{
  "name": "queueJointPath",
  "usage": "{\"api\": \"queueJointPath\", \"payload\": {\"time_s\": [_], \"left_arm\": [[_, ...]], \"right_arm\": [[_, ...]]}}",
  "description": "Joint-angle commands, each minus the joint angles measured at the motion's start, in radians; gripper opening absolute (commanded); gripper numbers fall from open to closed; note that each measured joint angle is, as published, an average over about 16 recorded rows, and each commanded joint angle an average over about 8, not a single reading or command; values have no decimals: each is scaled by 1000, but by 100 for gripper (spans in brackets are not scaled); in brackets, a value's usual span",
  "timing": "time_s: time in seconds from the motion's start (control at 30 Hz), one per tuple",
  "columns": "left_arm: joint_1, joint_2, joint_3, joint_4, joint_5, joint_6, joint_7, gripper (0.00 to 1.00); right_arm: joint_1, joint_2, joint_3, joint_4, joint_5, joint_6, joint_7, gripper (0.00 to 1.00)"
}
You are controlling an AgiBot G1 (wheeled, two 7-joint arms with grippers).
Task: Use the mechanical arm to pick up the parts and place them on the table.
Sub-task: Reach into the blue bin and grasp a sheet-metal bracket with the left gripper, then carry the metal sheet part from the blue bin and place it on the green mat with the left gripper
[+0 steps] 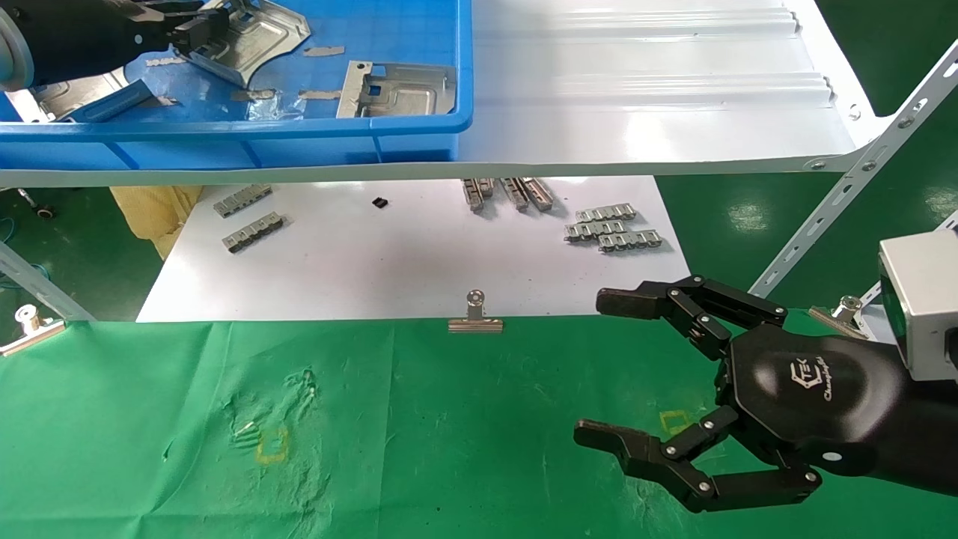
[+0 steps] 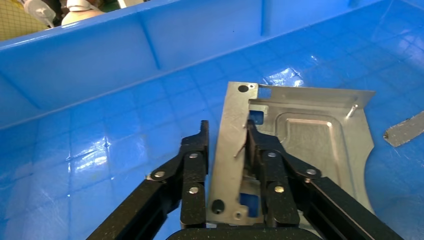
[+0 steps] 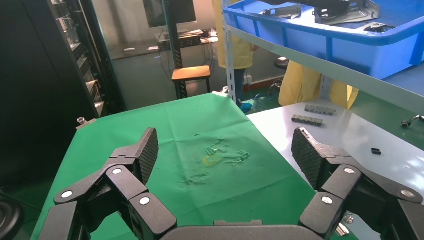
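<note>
My left gripper (image 1: 196,34) is inside the blue bin at the far left, closing on the folded rim of a silvery metal part (image 1: 258,37). In the left wrist view its black fingers (image 2: 194,165) stand on either side of that part's (image 2: 310,135) rim. A second part (image 1: 397,90) lies flat in the bin to the right. A third (image 1: 71,86) is mostly hidden under my left arm. My right gripper (image 1: 606,367) is open and empty, hovering over the green table (image 1: 449,419) at the right. In the right wrist view (image 3: 225,150) its pads are wide apart above the green cloth (image 3: 150,130).
The blue bin (image 1: 224,142) sits on a glossy white ribbed sheet (image 1: 636,90). Below lies a white board (image 1: 389,262) with grey toothed strips (image 1: 614,228). A binder clip (image 1: 475,314) holds the cloth's far edge. A slanted metal strut (image 1: 853,172) stands at the right.
</note>
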Motion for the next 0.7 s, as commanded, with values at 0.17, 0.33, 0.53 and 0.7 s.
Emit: {"api": "queueJointPath", "payload": {"time_s": [0.17, 0.33, 0.53, 0.7], "left_arm": [[-6, -10, -12, -15, -17, 29, 13, 0], [-16, -51, -34, -46, -52, 160, 46, 0], [-13, -113, -58, -81, -94, 396, 104, 0], [6, -154, -73, -102, -123, 581, 167, 0]], "right_arm": [[0, 0, 0, 0, 0, 0, 0, 100], [0, 0, 0, 0, 0, 0, 0, 100], [0, 0, 0, 0, 0, 0, 0, 100], [0, 0, 0, 0, 0, 0, 0, 100]]}}
